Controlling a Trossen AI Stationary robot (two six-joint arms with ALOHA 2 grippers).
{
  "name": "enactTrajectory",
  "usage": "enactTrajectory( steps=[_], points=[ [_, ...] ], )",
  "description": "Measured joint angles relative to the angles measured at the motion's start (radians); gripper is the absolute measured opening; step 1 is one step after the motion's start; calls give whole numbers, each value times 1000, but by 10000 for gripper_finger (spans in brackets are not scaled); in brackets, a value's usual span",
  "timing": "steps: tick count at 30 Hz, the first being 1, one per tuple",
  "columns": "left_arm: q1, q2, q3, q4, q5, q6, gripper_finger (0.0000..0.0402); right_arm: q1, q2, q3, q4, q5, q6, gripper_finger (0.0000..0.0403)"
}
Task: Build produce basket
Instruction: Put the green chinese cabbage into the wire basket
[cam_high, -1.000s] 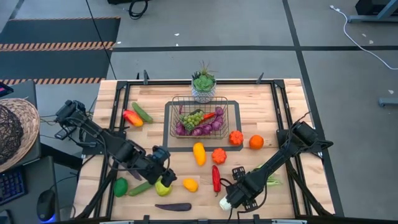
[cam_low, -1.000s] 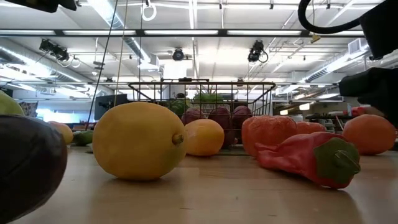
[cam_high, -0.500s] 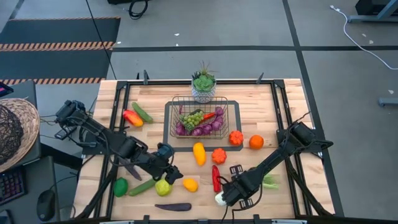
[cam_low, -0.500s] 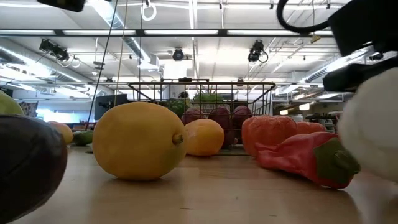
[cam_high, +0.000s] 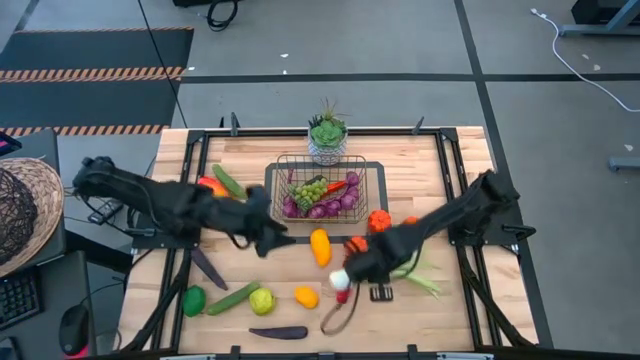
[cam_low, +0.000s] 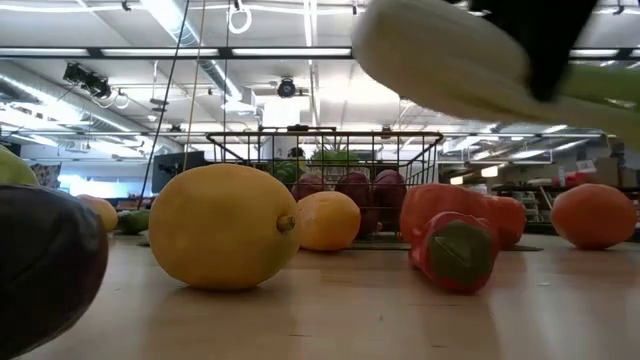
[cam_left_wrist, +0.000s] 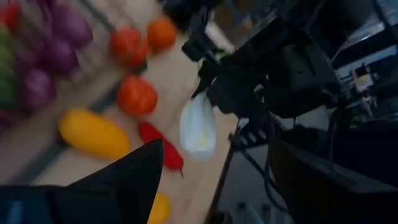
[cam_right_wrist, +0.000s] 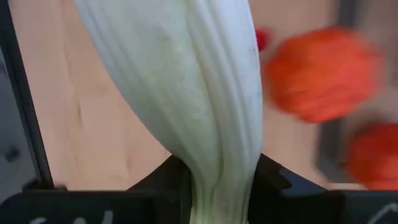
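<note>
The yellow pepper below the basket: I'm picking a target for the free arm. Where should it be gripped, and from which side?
Grip the yellow pepper across its narrow middle, from straight above. It lies flat, its long axis pointing roughly toward the basket, with bare table on both long sides for the fingers.

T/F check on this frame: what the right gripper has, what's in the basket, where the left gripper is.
1. The right gripper is shut on the leek. True.
2. The basket is empty. False: green grapes and other produce lie in it.
3. The left gripper holds the green apple. False: the apple lies on the table, apart from it.
4. A potted succulent stands behind the basket. True.
</note>
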Motion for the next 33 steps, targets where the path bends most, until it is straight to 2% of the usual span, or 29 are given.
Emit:
enactTrajectory(
  steps=[4, 9, 12, 18, 24, 33],
  points=[
    [66, -80, 1, 3, 0, 82, 293, -103, -68, 35, 13, 31, -29, 110],
    [124, -130, 1, 42, 6, 139, 293, -247, -82, 102, -5, 50, -63, 110],
    [147, -136, 1, 77, 59, 170, 293, -325, -70, 174, -50, 49, -101, 110],
    [165, -138, 1, 86, 146, 195, 293, -472, 9, 358, -189, 51, -171, 110],
    [165, -141, 1, 86, 151, 223, 293, -568, 130, 535, -355, 26, -264, 110],
    [165, -141, 1, 185, 129, 268, 293, -641, 280, 728, -408, 25, -438, 110]
  ],
)
